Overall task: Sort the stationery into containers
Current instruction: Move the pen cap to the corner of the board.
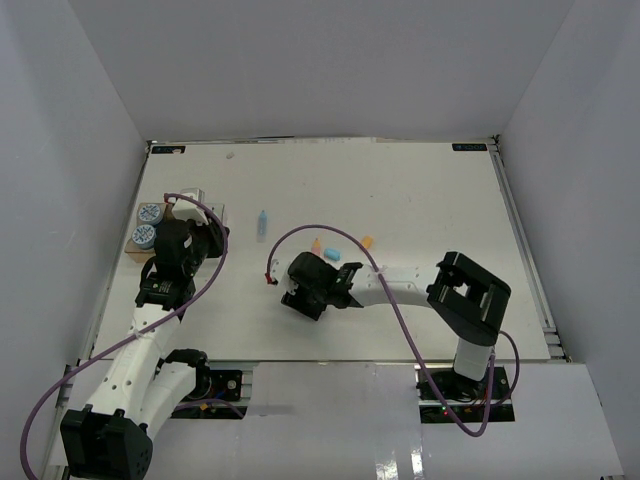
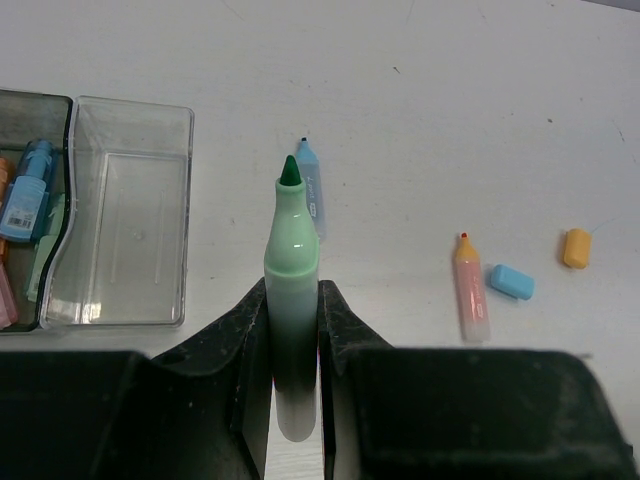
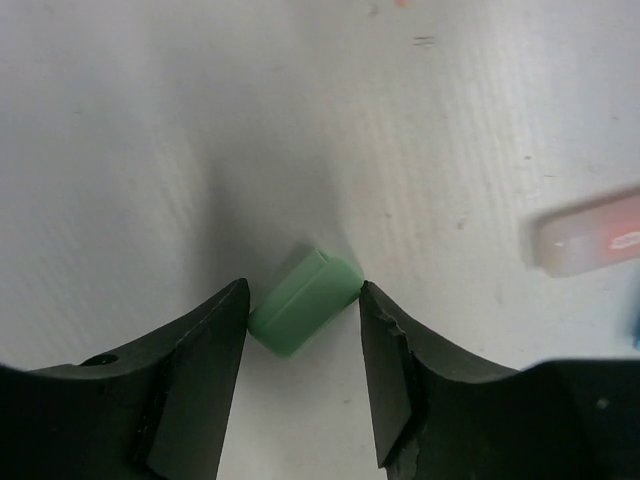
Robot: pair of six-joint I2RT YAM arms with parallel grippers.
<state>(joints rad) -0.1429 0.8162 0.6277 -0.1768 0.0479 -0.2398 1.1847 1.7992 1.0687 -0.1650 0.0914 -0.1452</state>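
Note:
My left gripper [image 2: 293, 290] is shut on an uncapped green marker [image 2: 291, 240], tip pointing away, held above the table. In the top view it [image 1: 205, 240] hovers beside the bins. My right gripper [image 3: 303, 290] is down at the table, both fingertips touching a green cap [image 3: 305, 303] that lies slantwise between them. In the top view it [image 1: 300, 297] is at mid-table. An empty clear bin [image 2: 182, 210] stands next to a bin [image 2: 66, 150] holding several markers. A tan bin [image 1: 136, 247] holds two patterned rolls [image 1: 148, 222].
Loose on the table: a blue marker [image 2: 312, 190], a pink marker with an orange tip [image 2: 470, 290], a blue cap [image 2: 511, 281] and an orange cap [image 2: 575, 248]. The blue marker lies between the two grippers in the top view [image 1: 330, 249], the others beyond the right gripper. White walls enclose the table.

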